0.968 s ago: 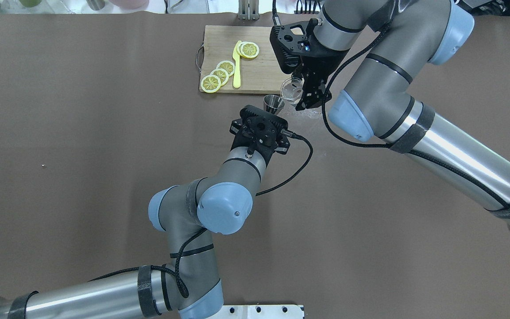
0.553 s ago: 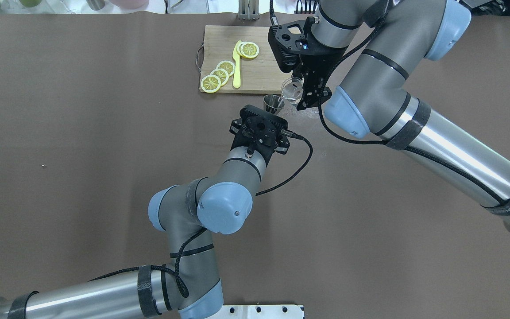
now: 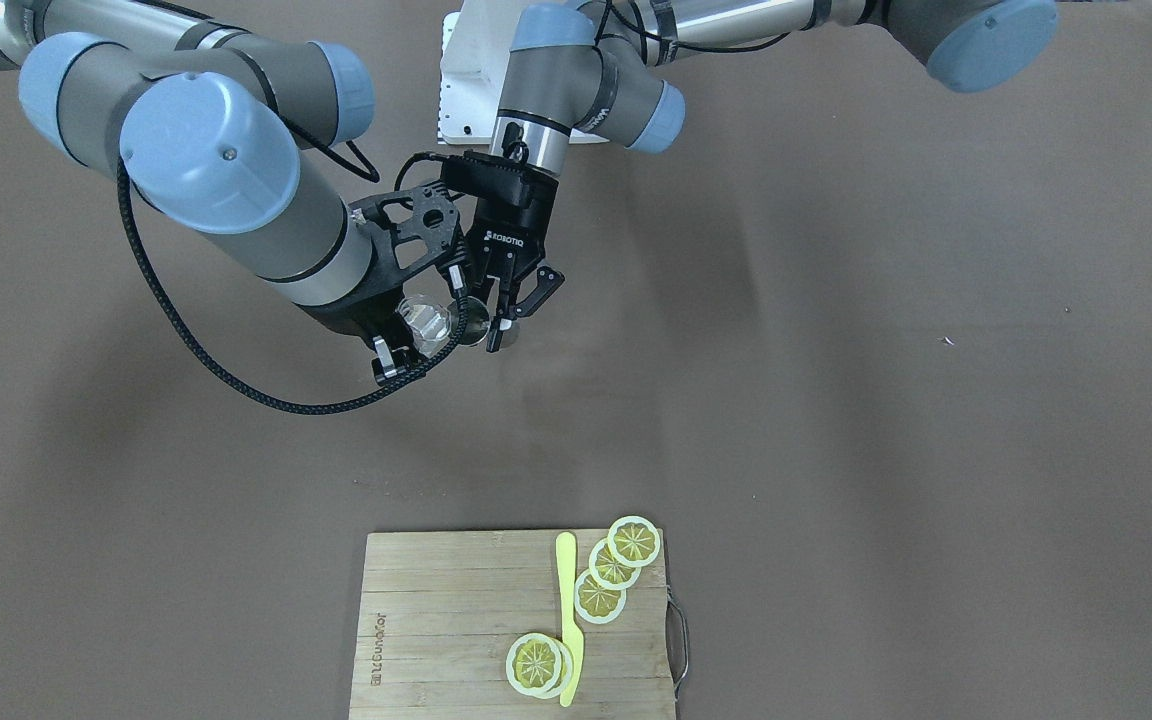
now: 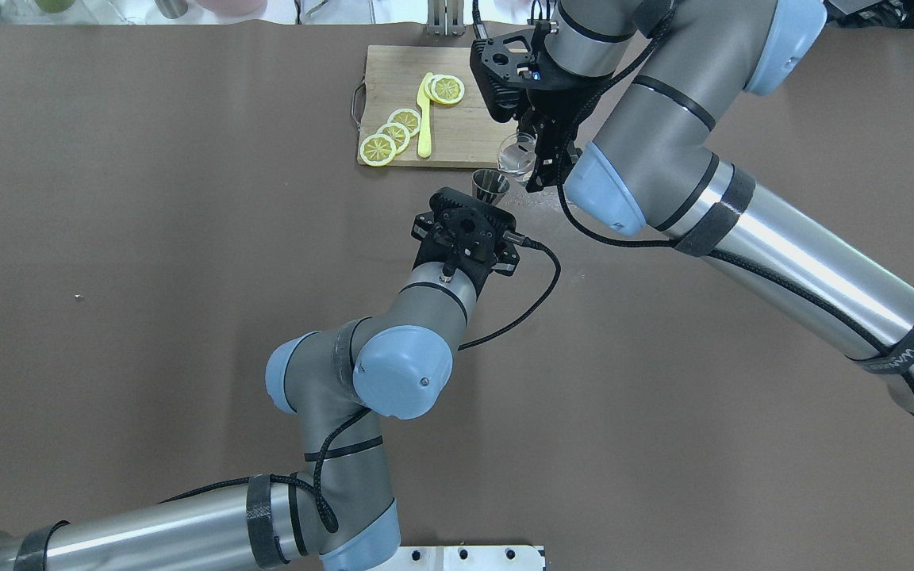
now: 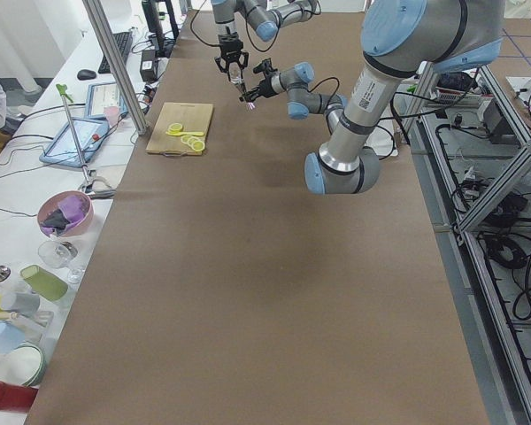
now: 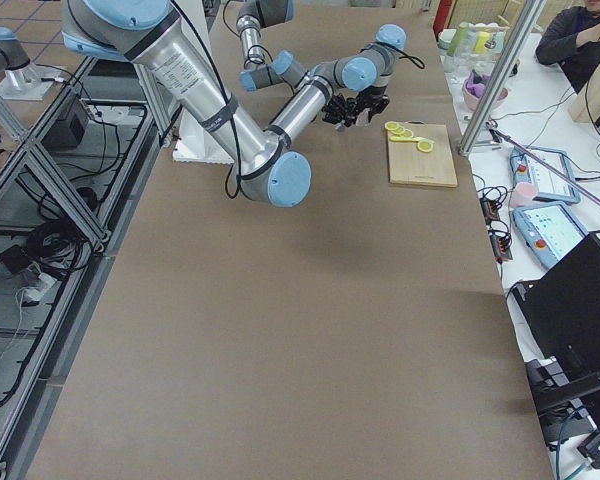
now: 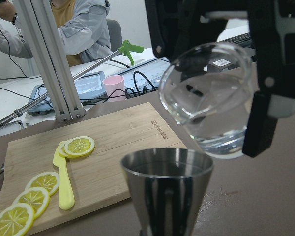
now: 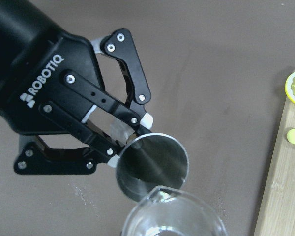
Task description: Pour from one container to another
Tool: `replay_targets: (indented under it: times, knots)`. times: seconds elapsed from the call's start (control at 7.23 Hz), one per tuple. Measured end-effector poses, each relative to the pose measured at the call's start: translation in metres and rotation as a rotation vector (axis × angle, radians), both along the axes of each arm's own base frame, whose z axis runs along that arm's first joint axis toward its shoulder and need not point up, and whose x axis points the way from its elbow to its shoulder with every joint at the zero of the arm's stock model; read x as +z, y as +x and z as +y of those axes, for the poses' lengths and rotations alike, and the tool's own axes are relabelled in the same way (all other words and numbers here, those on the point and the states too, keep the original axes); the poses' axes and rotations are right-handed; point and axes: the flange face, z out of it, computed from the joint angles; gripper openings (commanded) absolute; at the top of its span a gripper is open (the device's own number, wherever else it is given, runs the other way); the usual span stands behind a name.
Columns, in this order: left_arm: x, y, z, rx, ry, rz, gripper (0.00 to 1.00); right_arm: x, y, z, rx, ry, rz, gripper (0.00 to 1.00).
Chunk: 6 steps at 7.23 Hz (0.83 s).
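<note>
A steel jigger (image 4: 491, 185) stands upright with my left gripper (image 4: 489, 197) shut on it just above the table. In the right wrist view the jigger (image 8: 152, 164) sits between the black fingers (image 8: 130, 81), its mouth open upward. A clear glass (image 4: 518, 155) holding a little water hangs tilted beside the jigger, with my right gripper (image 4: 535, 159) shut on it. In the left wrist view the glass (image 7: 211, 103) leans with its lip above the jigger (image 7: 167, 189). From the front, the glass (image 3: 426, 322) and the jigger (image 3: 474, 325) almost touch.
A wooden cutting board (image 4: 393, 71) lies just beyond the jigger, with several lemon slices (image 4: 393, 131) and a yellow knife (image 4: 424, 119) on it. Small wet marks (image 4: 546, 202) show on the brown table under the right gripper. Cups and bowls line the far edge.
My right arm has shifted toward the view's left and the far side, carrying the glass slightly over toward the jigger. The left arm and the jigger have not moved.
</note>
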Motion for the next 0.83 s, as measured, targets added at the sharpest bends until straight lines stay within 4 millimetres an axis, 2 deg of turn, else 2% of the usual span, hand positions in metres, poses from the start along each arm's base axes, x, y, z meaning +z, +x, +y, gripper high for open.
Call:
replay_targets:
  times: [0.83]
  knots:
    - [0.0,0.0002,0.0003,0.001,0.0,0.0,0.0,-0.0047,-0.001,-0.0028,-0.003,-0.022,0.052,0.0]
